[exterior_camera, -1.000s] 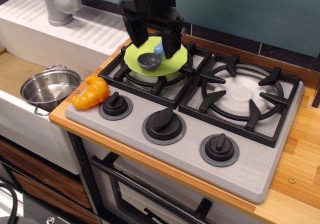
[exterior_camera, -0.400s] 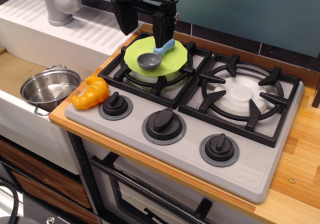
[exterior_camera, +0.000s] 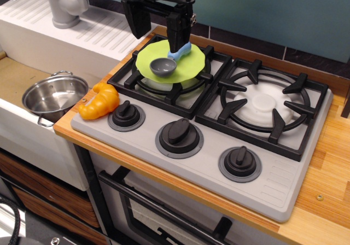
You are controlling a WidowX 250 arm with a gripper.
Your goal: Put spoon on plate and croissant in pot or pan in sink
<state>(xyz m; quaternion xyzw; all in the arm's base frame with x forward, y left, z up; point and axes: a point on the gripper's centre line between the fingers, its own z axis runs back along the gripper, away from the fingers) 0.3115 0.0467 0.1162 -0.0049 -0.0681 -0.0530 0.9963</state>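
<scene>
Spoon [exterior_camera: 168, 61] lies on plate [exterior_camera: 170, 62]; we see gripper [exterior_camera: 157, 27] above, fingers spread, empty; we read no writing.

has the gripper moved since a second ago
Yes. The gripper has risen off the plate and shifted left toward the faucet, leaving the spoon on the plate.

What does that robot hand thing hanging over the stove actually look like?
The gripper is all black: a boxy, blocky body at the top edge of the picture, with two flat, slab-like fingers pointing down. A small screw or bolt shows on the side. No cables, labels or colored markings are visible; the arm above is cut off.
</scene>
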